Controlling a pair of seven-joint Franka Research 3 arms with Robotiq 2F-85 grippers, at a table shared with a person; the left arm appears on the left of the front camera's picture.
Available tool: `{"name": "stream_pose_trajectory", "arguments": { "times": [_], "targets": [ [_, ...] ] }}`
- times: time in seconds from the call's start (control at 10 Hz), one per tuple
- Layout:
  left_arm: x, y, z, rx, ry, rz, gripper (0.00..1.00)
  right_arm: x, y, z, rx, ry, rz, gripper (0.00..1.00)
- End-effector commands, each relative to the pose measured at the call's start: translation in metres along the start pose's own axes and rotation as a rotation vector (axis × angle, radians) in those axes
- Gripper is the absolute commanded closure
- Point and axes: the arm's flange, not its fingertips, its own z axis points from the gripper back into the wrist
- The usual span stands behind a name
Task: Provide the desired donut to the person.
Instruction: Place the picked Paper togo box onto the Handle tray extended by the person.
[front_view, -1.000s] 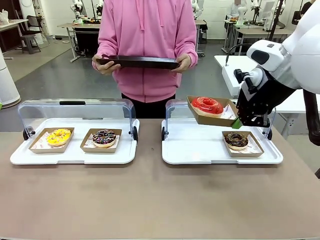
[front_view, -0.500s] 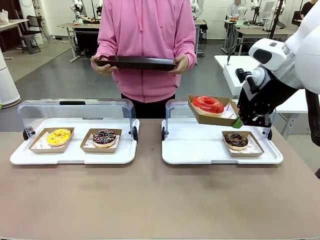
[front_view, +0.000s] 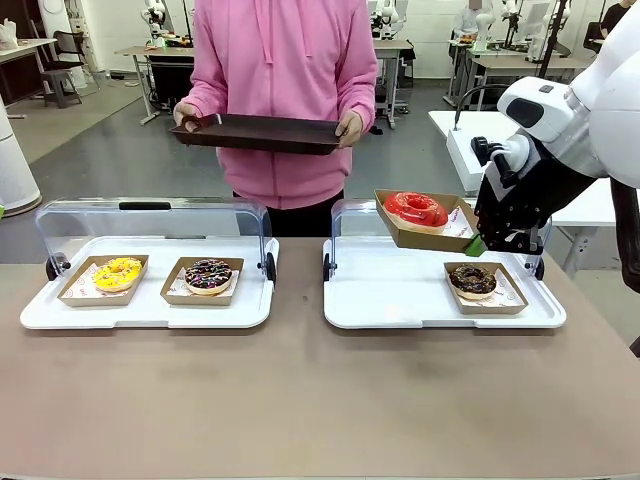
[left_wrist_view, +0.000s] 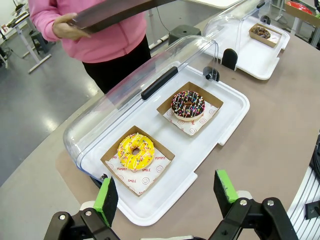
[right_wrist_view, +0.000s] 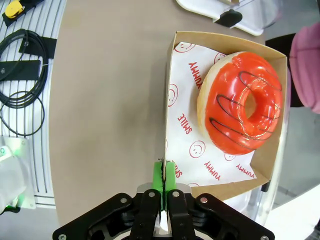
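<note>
Since the earlier frames the person (front_view: 285, 80) in the pink hoodie has tilted the dark rectangular tray (front_view: 262, 133). The right end effector (front_view: 478, 245) has held its place, clamped on the rim of the brown cardboard box (front_view: 420, 238) with the red-glazed donut (front_view: 415, 210), aloft over the worktop (front_view: 300, 400). The dark tray lies at eleven o'clock from the box, well apart. This looks like the carry step: next the box must travel up onto that tray before release. The left end effector (left_wrist_view: 165, 192) hangs with fingers apart.
</note>
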Motion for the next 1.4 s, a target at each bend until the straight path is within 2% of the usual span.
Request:
{"name": "stream_pose_trajectory", "arguments": {
  "times": [0.0, 1.0, 1.1, 1.2, 1.3],
  "targets": [
    [-0.001, 0.001, 0.000, -0.007, -0.008, 0.003, 0.00, 0.001, 0.005, -0.004, -0.005, 0.012, -0.003, 1.00],
    [-0.001, 0.001, 0.000, -0.007, -0.008, 0.003, 0.00, 0.001, 0.005, -0.004, -0.005, 0.012, -0.003, 1.00],
    [-0.001, 0.001, 0.000, -0.007, -0.008, 0.003, 0.00, 0.000, 0.000, 0.000, 0.000, 0.000, 0.000, 0.98],
    [-0.001, 0.001, 0.000, -0.007, -0.008, 0.003, 0.00, 0.021, -0.024, 0.016, 0.000, -0.014, -0.036, 0.98],
    [-0.001, 0.001, 0.000, -0.007, -0.008, 0.003, 0.00, 0.047, -0.053, 0.032, 0.017, 0.025, -0.045, 0.98]
  ]
}}
